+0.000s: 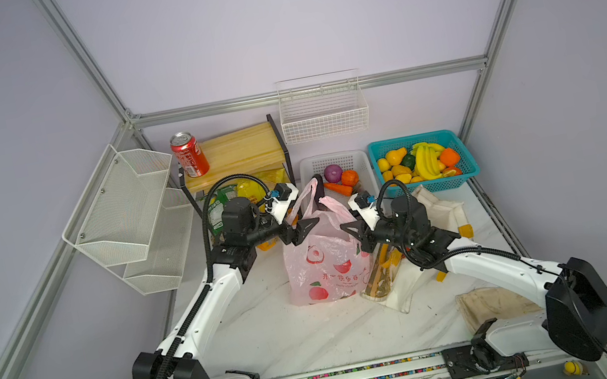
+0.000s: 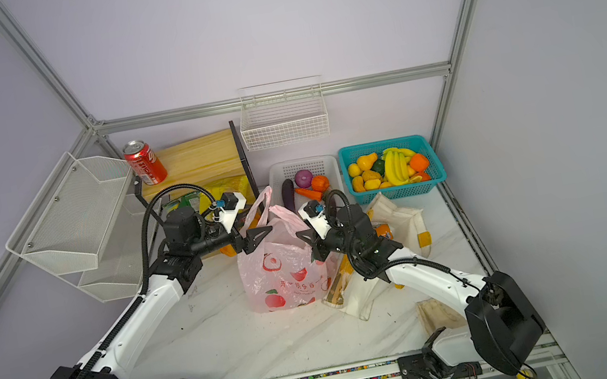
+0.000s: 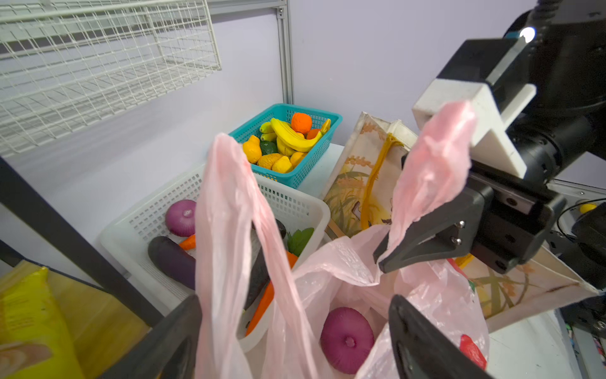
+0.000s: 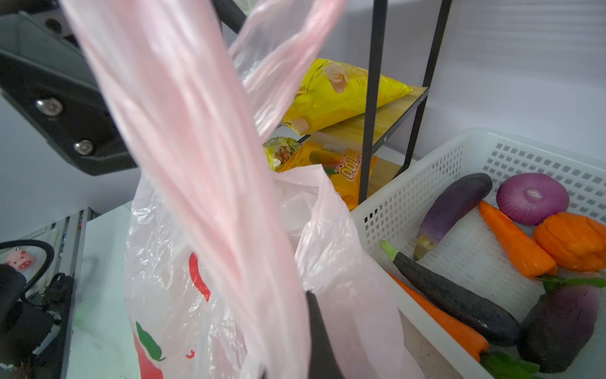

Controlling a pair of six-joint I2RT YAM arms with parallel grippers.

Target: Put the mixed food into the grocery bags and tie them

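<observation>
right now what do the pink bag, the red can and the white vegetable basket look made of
Pink bag: thin plastic film, translucent, glossy; it crinkles and sags. Red can: probably aluminium, printed gloss with a bare silvery top. White vegetable basket: moulded plastic, matte, with a regular grid of holes.

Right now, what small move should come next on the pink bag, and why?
Probably close the left gripper on the near handle standing between its open jaws; the right gripper pinches the other handle, so tying could start.

Thin, crinkly translucent plastic bag [image 1: 320,272], glossy metal cola can [image 1: 189,155], matt wooden shelf [image 1: 240,151], perforated plastic basket [image 1: 334,160].
</observation>
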